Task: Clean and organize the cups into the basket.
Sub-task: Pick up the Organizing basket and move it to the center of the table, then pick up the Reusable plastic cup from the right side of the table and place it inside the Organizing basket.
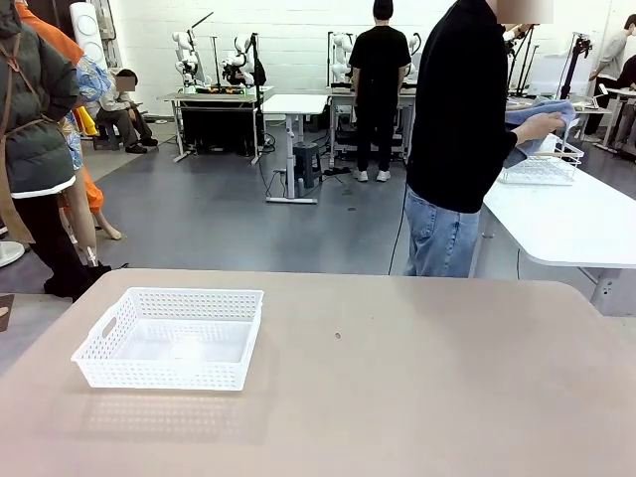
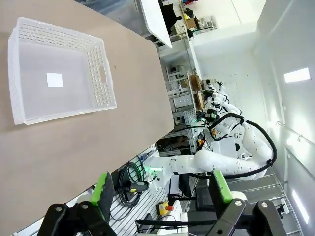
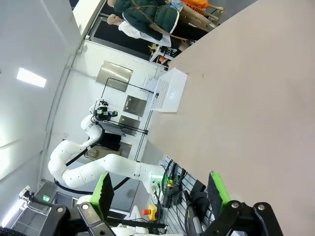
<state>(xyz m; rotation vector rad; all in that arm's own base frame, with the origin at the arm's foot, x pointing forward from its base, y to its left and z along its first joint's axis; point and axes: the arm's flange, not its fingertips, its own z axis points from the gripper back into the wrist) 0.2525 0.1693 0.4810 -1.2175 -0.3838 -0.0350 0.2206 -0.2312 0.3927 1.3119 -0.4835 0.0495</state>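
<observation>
Looking along our own fingers first, we find the left gripper point(image 2: 161, 189) raised beside the table's edge, its green pads spread wide and holding nothing. Our right gripper point(image 3: 160, 189) stands the same way, jaws far apart and bare.

Under both runs the table point(image 1: 417, 397), a matte beige-brown top with a soft sheen and one small dark speck point(image 1: 338, 335) near its middle. On its left part, close to the left edge, sits the basket point(image 1: 159, 374). It is white, shallow and lattice-sided, with a cut-out handle in its short end, and it rests flat. From our left wrist we look into it and see a small white square point(image 2: 54, 79) on its floor. From the right wrist it shows small and pale at the table's far side.

Beyond the table's far edge the grey floor point(image 1: 219, 209) opens out. A person point(image 1: 457, 119) in a black top and blue jeans stands just past that edge on the right, turned to a neighbouring white table point(image 1: 576, 224). One hand grips a blue cloth point(image 1: 545, 114), and a wire rack point(image 1: 542, 171) stands on that table close by.

Farther back we see a white desk point(image 1: 295, 103) in the middle of the room and another person in black point(image 1: 379, 60) standing with their back to us. Someone is seated point(image 1: 121, 99) at the left, and the white wall point(image 1: 298, 40) closes the room behind them all.
</observation>
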